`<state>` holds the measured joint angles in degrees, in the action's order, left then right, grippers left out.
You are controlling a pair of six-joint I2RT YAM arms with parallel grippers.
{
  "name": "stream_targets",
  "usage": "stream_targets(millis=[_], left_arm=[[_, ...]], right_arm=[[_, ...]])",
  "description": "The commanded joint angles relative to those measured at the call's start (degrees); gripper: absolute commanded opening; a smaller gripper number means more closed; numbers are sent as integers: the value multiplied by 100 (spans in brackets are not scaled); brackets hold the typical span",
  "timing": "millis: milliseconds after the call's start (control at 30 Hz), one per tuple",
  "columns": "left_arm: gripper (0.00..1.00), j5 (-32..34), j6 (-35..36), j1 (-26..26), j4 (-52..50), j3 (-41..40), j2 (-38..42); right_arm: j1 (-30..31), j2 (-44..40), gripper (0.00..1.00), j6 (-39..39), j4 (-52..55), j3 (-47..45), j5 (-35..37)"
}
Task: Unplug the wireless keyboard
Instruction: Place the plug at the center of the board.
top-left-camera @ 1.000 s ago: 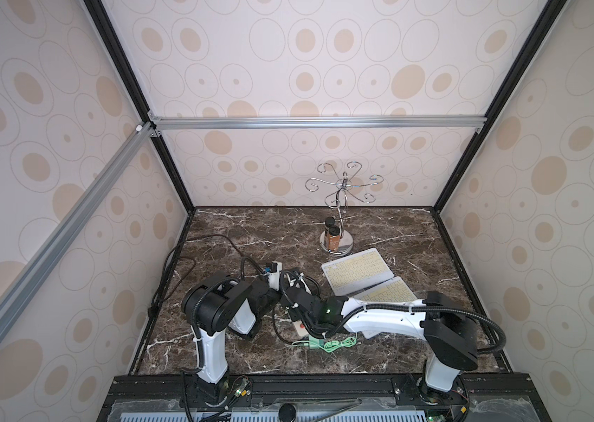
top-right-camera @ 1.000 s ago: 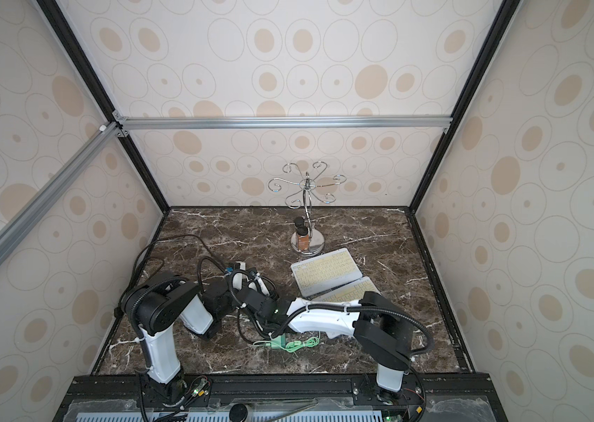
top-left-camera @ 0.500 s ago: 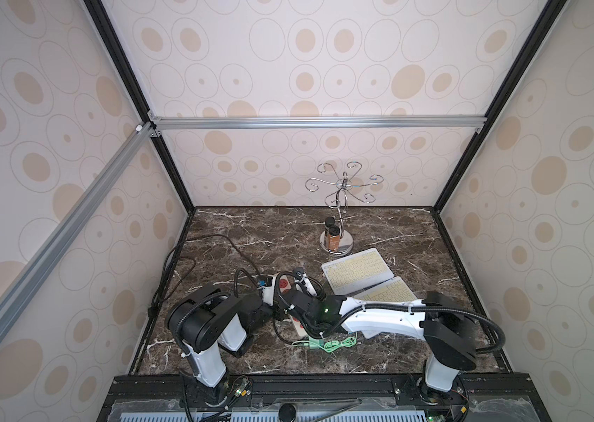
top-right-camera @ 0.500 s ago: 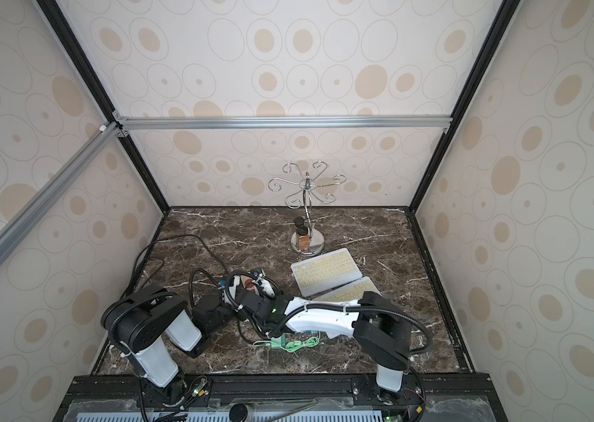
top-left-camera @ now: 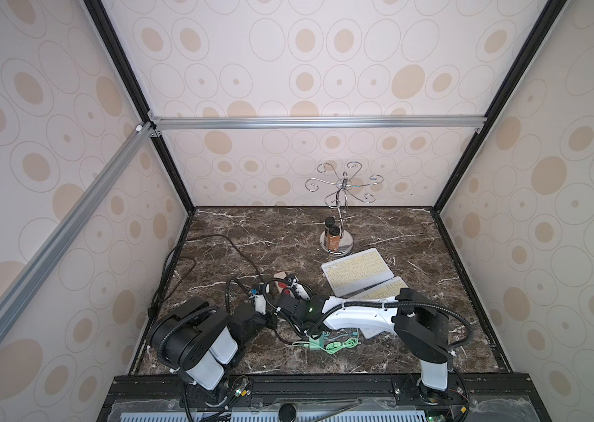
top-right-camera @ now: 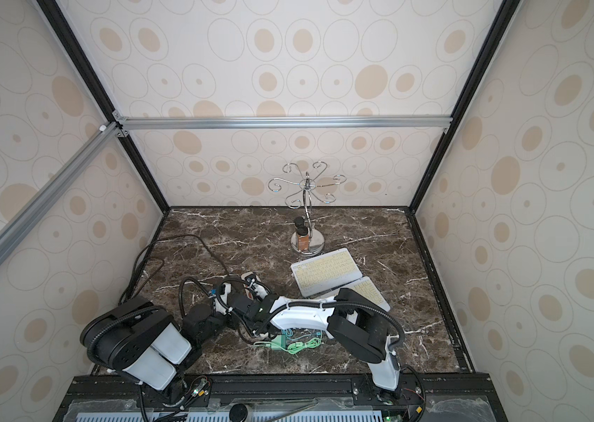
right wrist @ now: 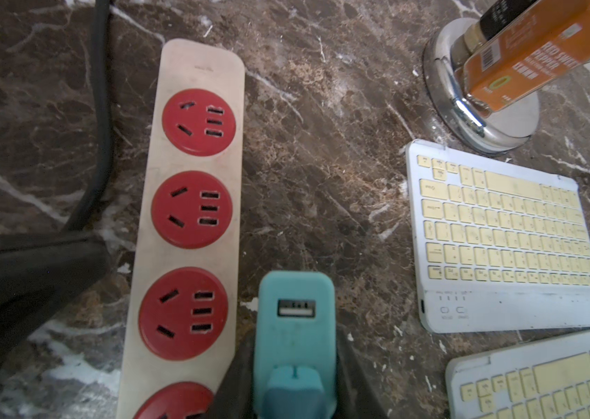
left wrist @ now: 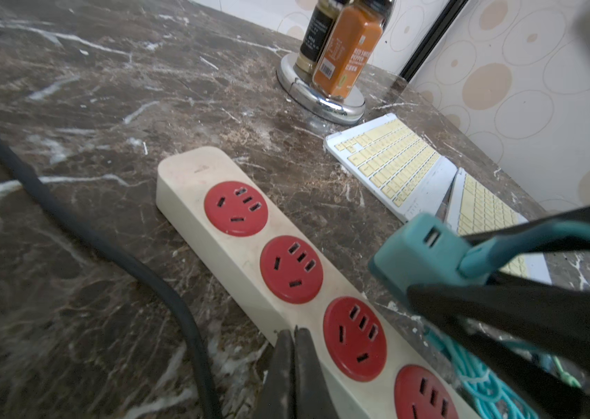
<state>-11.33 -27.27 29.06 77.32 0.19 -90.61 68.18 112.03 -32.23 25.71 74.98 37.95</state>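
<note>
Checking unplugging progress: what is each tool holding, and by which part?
The right tool grips the teal charger by its sides, near the cable end. The left tool is shut on nothing.

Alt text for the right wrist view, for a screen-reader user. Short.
The right gripper pinches a teal USB charger beside a cream power strip whose visible red sockets are empty. One yellow-keyed white keyboard and a second keyboard lie on the dark marble table, near an orange spice bottle on a chrome base.
</note>
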Motion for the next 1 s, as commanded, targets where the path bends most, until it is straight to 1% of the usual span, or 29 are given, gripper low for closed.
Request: stream_targets(millis=[0, 300, 400, 600, 700, 800, 967], left_arm=[[0, 278, -52, 38, 134, -443, 329], [0, 671, -30, 34, -285, -798, 1417], [0, 769, -89, 38, -413, -894, 1760], [0, 1045, -240, 38, -708, -1094, 2480], [0, 1186, -305, 34, -1103, -1125, 2933], [0, 1335, -360, 34, -1489, -1181, 3453], [10, 1657, -531, 44, -2133, -1274, 4254]], right_arm=[[17, 154, 0, 22, 81, 131, -280], [37, 410, 0, 60, -502, 342, -1136], [100, 545, 0, 71, -623, 551, -1319], [227, 985, 0, 72, -529, 1215, -1431], [235, 1100, 0, 22, -467, 1394, -1308], [231, 1129, 0, -92, -189, 1500, -923], [200, 1038, 0, -467, 534, 1407, -103]])
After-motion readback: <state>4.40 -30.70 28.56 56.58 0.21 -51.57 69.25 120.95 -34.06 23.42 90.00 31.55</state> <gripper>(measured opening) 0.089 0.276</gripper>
